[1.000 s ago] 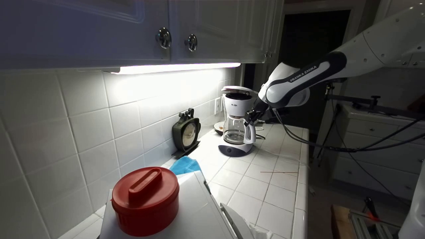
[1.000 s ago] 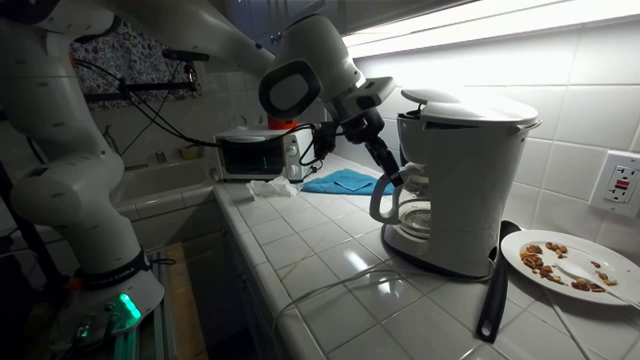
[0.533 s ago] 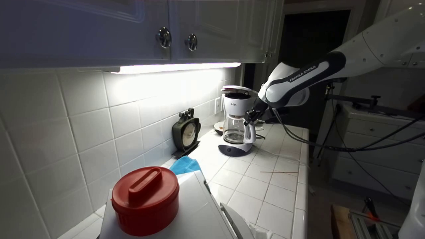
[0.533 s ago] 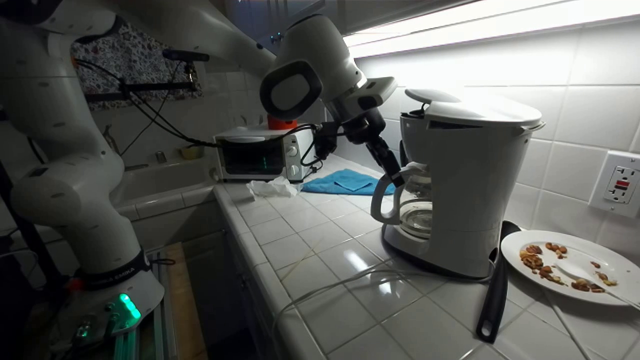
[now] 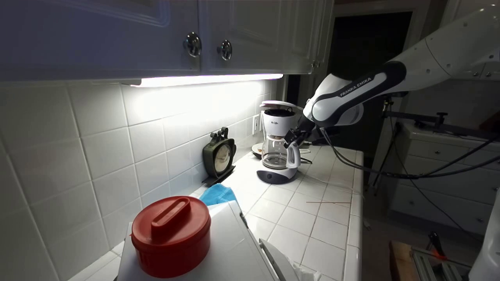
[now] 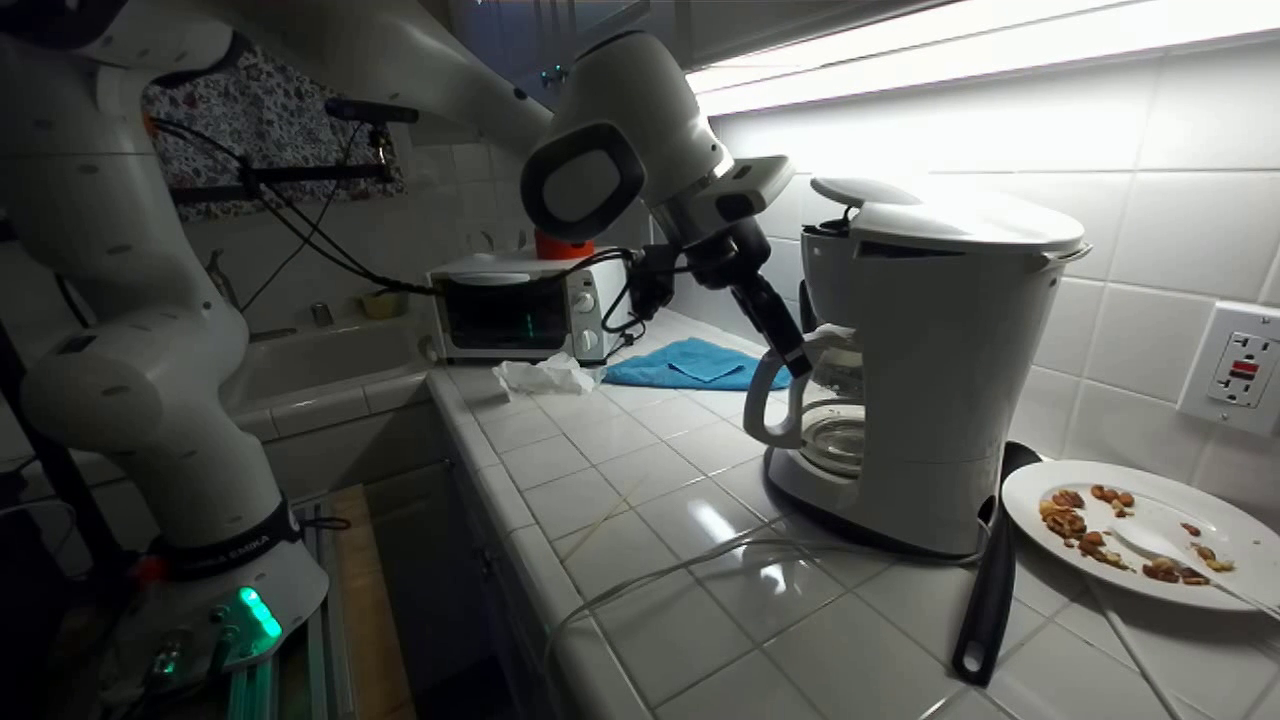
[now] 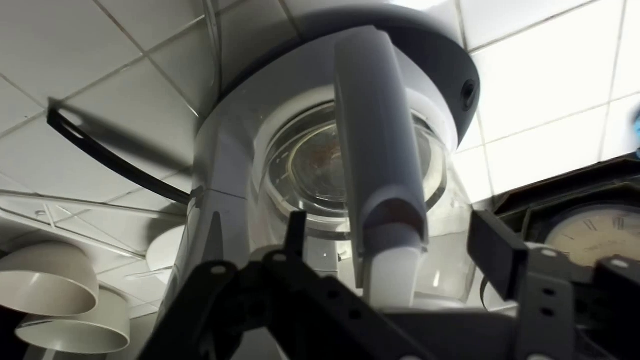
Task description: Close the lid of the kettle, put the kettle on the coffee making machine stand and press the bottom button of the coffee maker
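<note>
The kettle, a clear glass carafe (image 5: 274, 150) with a white handle (image 7: 380, 135), stands upright inside the white coffee maker (image 6: 935, 370). Its bottom rests on the coffee making machine stand, the round base (image 5: 280, 176). A round button (image 5: 269, 176) sits on that base's dark front. In both exterior views my gripper (image 6: 797, 365) is at the top of the handle. The wrist view has my gripper (image 7: 394, 240) open, its black fingers (image 7: 492, 250) on either side of the handle with gaps on both sides. Whether the kettle's lid is down cannot be made out.
The coffee maker's top cover (image 5: 279, 103) is raised. Behind it lie a plate (image 6: 1020, 490) of nuts and a black-handled utensil (image 6: 985, 600); a cord (image 6: 650, 580) crosses the tiles. A dark clock-like dial (image 5: 219, 158), blue cloth (image 6: 690, 365) and toaster oven (image 6: 510, 310) stand farther along.
My gripper's fingers have spread apart around the handle within the last half second. Just before that, the coffee maker shifted very slightly away from the arm; the arm has barely moved.
</note>
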{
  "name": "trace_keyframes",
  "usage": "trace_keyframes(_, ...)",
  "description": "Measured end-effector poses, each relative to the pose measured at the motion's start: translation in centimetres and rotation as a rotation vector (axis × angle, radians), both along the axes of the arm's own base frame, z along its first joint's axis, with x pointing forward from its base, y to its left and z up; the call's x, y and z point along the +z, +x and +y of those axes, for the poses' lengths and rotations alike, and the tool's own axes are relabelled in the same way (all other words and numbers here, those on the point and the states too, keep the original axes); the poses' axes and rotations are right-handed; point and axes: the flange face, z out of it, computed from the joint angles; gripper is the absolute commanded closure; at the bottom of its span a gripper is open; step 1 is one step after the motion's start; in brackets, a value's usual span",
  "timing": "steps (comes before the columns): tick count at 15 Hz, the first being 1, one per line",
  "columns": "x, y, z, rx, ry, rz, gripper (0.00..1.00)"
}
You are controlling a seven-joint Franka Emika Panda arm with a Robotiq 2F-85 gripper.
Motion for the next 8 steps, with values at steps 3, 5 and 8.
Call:
trace_keyframes(3,-0.1,0.5,0.9,0.014,0.007,0.002,0.0)
trace_keyframes(5,-0.1,0.9,1.8,0.03,0.017,0.007,0.0)
trace_keyframes(8,0.0,1.6,3.5,0.057,0.032,0.01,0.0)
